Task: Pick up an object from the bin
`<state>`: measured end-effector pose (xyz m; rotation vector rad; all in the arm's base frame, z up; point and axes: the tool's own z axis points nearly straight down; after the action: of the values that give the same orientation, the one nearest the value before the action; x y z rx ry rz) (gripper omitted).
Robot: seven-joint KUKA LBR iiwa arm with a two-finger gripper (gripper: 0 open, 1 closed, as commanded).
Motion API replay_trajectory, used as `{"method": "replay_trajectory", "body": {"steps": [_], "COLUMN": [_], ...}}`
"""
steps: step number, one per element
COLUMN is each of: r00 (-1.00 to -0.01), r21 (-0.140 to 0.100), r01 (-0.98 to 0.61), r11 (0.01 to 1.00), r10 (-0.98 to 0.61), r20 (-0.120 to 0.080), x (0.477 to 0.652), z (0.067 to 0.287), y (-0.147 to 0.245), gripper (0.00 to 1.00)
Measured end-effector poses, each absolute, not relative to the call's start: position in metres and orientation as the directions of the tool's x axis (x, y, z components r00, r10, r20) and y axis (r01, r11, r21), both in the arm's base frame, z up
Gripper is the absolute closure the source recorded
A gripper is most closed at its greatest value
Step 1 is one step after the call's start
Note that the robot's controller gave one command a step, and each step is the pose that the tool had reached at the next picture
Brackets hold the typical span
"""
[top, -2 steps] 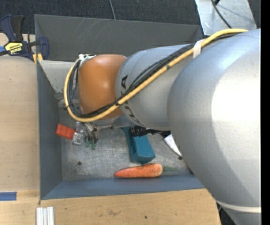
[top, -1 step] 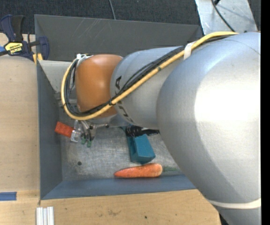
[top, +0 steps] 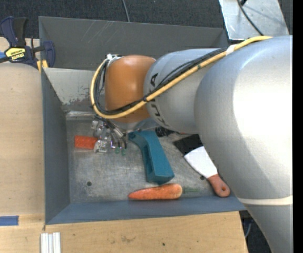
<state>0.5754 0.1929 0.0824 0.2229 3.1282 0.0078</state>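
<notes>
A carrot [top: 155,192] lies lengthwise along the near wall of the bin [top: 54,157]. To its right, a spatula [top: 206,167] with a white blade and an orange handle lies slantwise, handle toward the near right corner, partly under the arm [top: 235,115]. Just behind the carrot a teal tool [top: 151,154] rests on the floor, its long body running away from the near wall. A black piece [top: 185,141] lies between the teal tool and the spatula blade.

Further in, left of the teal tool's far end, the gripper [top: 108,144] is down at the floor. Whether it is open or closed cannot be told. An orange block [top: 84,142] lies flat just left of it, its right end at the gripper's tip. Above the gripper sit the wrist's orange cover [top: 127,86] and a looping yellow cable [top: 193,67].
</notes>
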Motion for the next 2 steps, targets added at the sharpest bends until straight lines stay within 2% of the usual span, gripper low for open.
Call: {"method": "replay_trajectory", "body": {"steps": [1,2], "r00": [-0.992,-0.992], "r21": [0.003,0.003], "r01": [0.127,0.127], "r11": [0.992,0.992], "r10": [0.127,0.127], "r20": [-0.005,-0.005], "x": [0.5757,0.5757], "z": [0.0822,0.0822], "y": [0.1903,0.1902], "gripper": [1.0,1.0]}}
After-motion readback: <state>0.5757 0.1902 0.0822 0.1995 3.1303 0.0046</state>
